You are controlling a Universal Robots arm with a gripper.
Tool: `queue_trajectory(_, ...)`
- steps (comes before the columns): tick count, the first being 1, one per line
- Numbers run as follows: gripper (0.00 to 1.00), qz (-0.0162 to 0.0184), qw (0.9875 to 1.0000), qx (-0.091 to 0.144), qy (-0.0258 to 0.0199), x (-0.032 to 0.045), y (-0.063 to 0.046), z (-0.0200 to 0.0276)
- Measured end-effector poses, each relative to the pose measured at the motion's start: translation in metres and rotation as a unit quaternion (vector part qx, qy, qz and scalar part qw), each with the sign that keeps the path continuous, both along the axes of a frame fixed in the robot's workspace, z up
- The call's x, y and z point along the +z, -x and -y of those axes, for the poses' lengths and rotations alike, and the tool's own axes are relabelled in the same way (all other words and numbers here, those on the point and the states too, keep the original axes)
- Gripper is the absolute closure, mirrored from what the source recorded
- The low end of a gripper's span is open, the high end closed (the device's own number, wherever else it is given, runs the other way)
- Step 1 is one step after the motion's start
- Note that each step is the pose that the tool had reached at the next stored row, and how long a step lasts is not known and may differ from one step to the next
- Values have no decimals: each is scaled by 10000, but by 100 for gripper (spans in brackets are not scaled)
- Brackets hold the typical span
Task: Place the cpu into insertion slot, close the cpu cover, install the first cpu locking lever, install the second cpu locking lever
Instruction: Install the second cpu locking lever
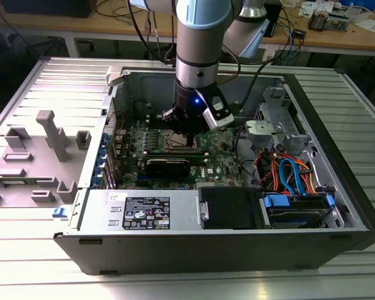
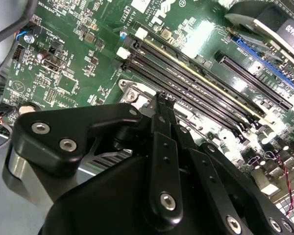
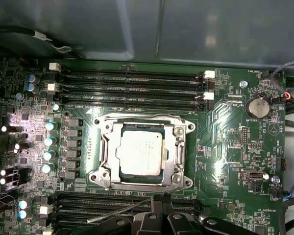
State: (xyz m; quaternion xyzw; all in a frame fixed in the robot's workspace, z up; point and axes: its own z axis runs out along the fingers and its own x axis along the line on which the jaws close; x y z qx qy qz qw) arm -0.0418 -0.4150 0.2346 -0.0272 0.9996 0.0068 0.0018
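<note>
The cpu point(image 3: 139, 152), a dull silver square, lies in the insertion slot point(image 3: 100, 177) on the green board. The cpu cover point(image 3: 108, 147), a silver frame, lies flat around it. A thin metal lever point(image 3: 118, 210) slants out from the slot's edge towards my fingertips. My gripper point(image 3: 161, 200) is at that edge of the slot, its black fingers drawn together at the tips, which also shows in the second wrist view point(image 2: 164, 98). In the exterior view the gripper point(image 1: 185, 129) hangs low inside the open computer case, right over the slot point(image 1: 178, 142).
Long black memory slots point(image 3: 132, 88) run along both sides of the socket. A coin battery point(image 3: 258, 106) sits nearby. The case holds a power supply point(image 1: 144, 212), a black box point(image 1: 228, 206) and coloured cables point(image 1: 287, 175). A grey plastic part point(image 1: 44, 150) lies on the exterior view's left.
</note>
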Motion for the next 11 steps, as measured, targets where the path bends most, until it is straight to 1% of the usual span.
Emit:
queue_trajectory(5,89,0,10000,0,-11,0,0,0)
queue_trajectory(7,89,0,10000,0,-39,0,0,0)
queue_trajectory(11,89,0,10000,0,-49,0,0,0)
